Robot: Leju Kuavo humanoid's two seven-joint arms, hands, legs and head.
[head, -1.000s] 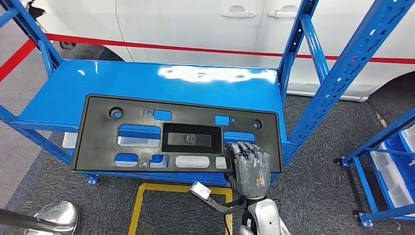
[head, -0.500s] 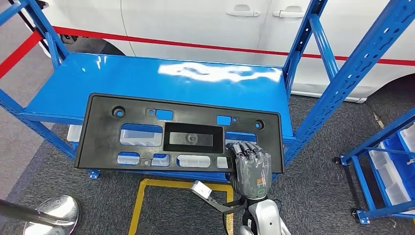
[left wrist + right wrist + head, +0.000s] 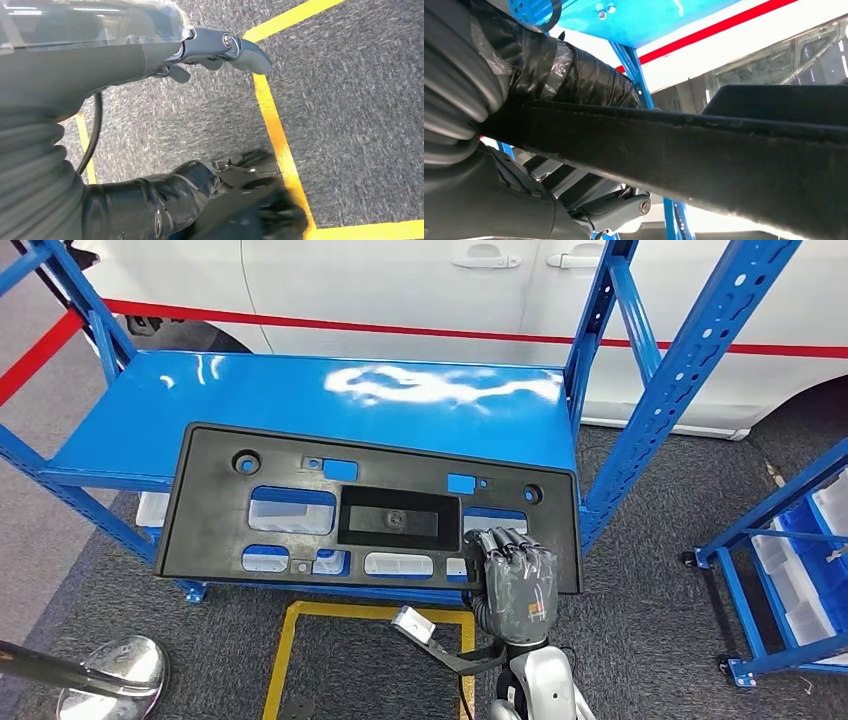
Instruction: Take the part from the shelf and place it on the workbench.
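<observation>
The part is a long black plastic panel (image 3: 215, 510) with several cut-outs, held up in the air in front of the blue shelf board (image 3: 300, 390). My right hand (image 3: 515, 580) grips the panel's near right edge, fingers over the top. In the right wrist view the panel's underside edge (image 3: 704, 150) runs across, with my taped thumb above it and the fingers (image 3: 614, 207) beneath. My left hand (image 3: 165, 50) hangs over the grey carpet, thumb (image 3: 240, 47) and dark fingers (image 3: 200, 185) apart, holding nothing.
A white car (image 3: 400, 280) behind a red barrier tape stands behind the shelf. Blue uprights (image 3: 690, 370) frame the shelf's right side. Another blue rack with bins (image 3: 800, 570) is at the right. Yellow floor lines (image 3: 290, 640) and a round metal stand base (image 3: 110, 675) lie near me.
The whole view has shifted slightly. The panel stays in my right hand's grip and has hardly moved.
</observation>
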